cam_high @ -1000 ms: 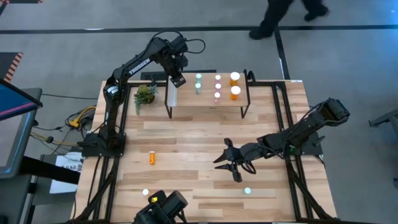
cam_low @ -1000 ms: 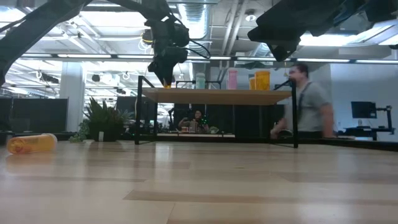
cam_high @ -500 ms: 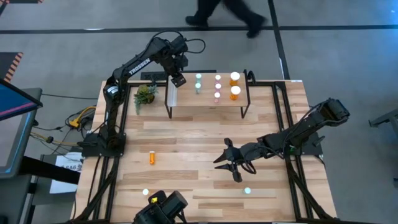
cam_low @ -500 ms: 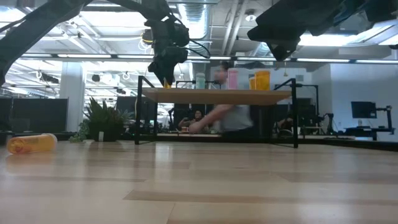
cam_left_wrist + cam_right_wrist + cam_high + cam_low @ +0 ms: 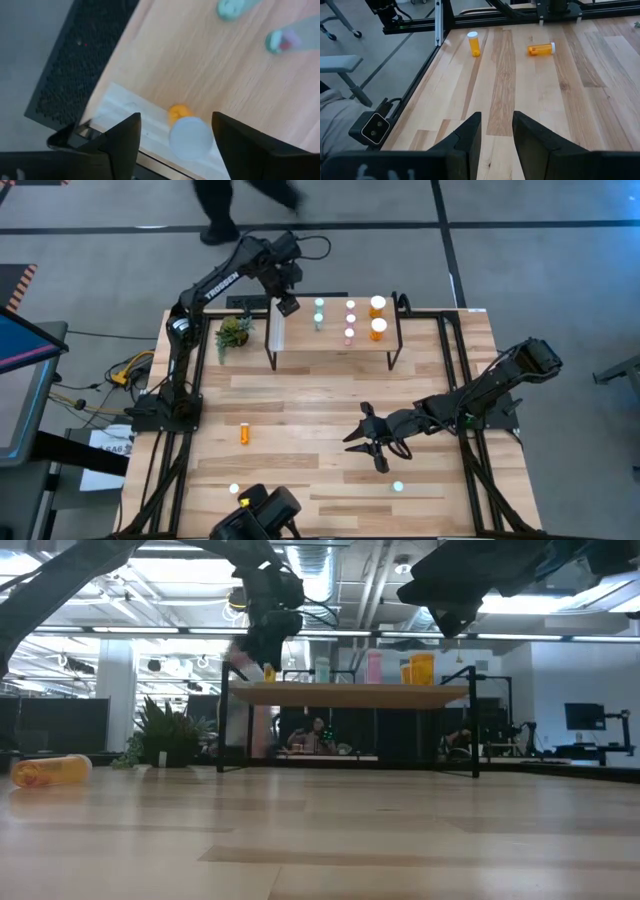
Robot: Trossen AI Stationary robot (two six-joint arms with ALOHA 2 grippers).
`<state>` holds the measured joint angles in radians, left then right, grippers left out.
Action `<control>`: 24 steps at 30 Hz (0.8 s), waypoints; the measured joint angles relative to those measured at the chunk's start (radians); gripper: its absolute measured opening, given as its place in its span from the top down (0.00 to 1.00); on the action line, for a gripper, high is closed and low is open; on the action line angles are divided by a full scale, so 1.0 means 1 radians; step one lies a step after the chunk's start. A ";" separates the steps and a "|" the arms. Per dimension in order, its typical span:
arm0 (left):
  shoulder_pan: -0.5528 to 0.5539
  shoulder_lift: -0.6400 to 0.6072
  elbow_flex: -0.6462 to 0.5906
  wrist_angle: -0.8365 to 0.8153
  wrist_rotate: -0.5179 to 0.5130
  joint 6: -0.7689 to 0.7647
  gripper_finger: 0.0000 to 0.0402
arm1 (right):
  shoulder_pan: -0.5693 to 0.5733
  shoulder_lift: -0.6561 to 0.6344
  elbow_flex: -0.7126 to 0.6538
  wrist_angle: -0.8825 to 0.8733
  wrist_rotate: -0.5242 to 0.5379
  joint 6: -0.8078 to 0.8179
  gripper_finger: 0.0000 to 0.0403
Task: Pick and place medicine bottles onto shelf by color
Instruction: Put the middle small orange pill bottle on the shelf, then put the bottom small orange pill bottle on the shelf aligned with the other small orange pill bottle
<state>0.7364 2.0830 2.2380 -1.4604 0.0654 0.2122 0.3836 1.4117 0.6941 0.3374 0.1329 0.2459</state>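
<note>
The left arm (image 5: 213, 285) carries white lettering along its link, apparently "TROSSEN"; nothing else is legible.

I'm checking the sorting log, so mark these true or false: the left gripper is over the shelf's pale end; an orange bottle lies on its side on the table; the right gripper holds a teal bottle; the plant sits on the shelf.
1. The left gripper is at the pale strip end of the shelf: true.
2. An orange bottle lies on its side on the table: true.
3. The right gripper holds a teal bottle: false. It is open and empty above the table; a teal bottle stands apart from it.
4. The plant sits on the shelf: false. It stands on the table beside the shelf.
</note>
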 joint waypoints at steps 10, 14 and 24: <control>-0.009 -0.023 0.111 -0.040 -0.016 -0.012 0.29 | 0.000 0.000 0.000 0.000 0.000 0.011 0.67; -0.020 -0.063 0.111 -0.064 -0.035 -0.008 0.26 | 0.000 0.000 0.000 -0.004 0.000 0.011 0.67; -0.173 -0.222 0.112 -0.073 -0.017 0.013 0.32 | 0.000 0.000 0.000 -0.023 0.000 0.010 0.67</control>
<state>0.5636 1.8614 2.3497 -1.5330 0.0480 0.2253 0.3836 1.4117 0.6941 0.3145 0.1330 0.2564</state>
